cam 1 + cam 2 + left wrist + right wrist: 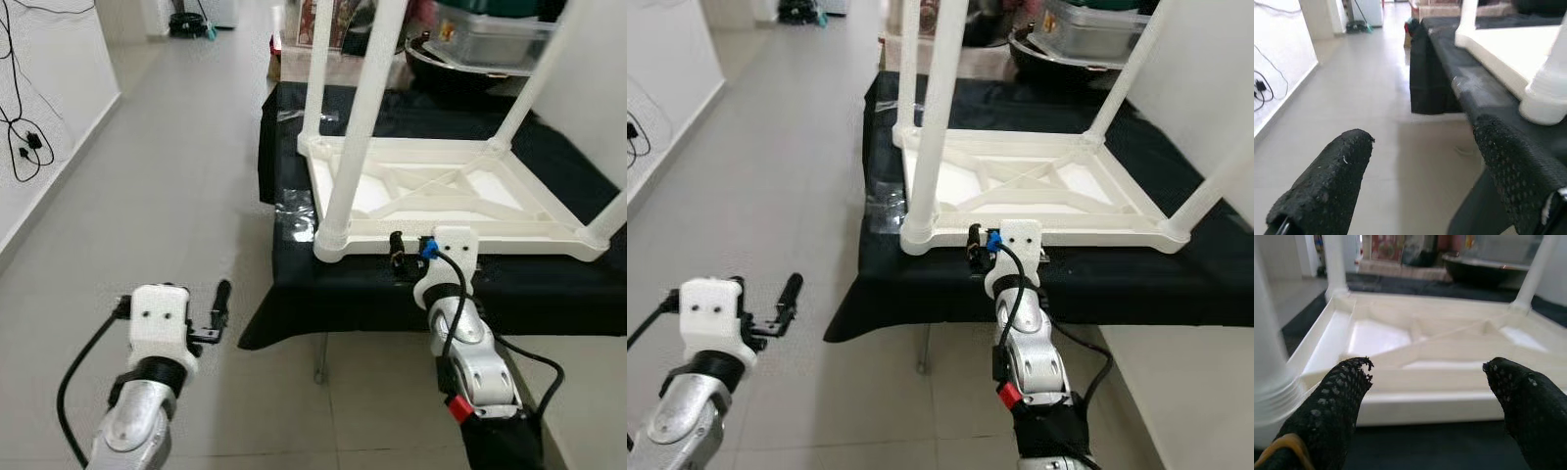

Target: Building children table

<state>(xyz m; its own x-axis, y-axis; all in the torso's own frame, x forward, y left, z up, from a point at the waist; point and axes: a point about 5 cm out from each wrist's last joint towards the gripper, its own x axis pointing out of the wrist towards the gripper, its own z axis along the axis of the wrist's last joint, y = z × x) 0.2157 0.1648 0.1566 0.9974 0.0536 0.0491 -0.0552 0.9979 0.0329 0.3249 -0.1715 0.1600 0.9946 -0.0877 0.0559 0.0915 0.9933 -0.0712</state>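
Hovering over the pale grey floor tiles (176, 196) at the near left, the left gripper (1420, 181) has its two black, dimpled fingers spread wide with nothing between them. Just right of it, the right gripper (1427, 396) reaches to the near edge of a low surface draped in a black cloth (392, 284), its fingers likewise parted and empty, pointing at the near rim of the white plastic children's table (441, 196).

That table lies upside down on the cloth, its ribbed underside facing up with diagonal braces crossing a square frame. Four round white legs rise from its corners: the near left leg (358, 127) stands in a threaded collar just left of the right gripper, and the others angle up at the far left, far right and near right corners. A patch of clear plastic film (294, 220) lies wrinkled on the cloth by the table's left edge.

Beyond the table, at the far end of the cloth, a dark round basin (460, 64) holds a clear lidded storage box (490, 34). Along the white wall on the left, black cables (24, 137) hang down.
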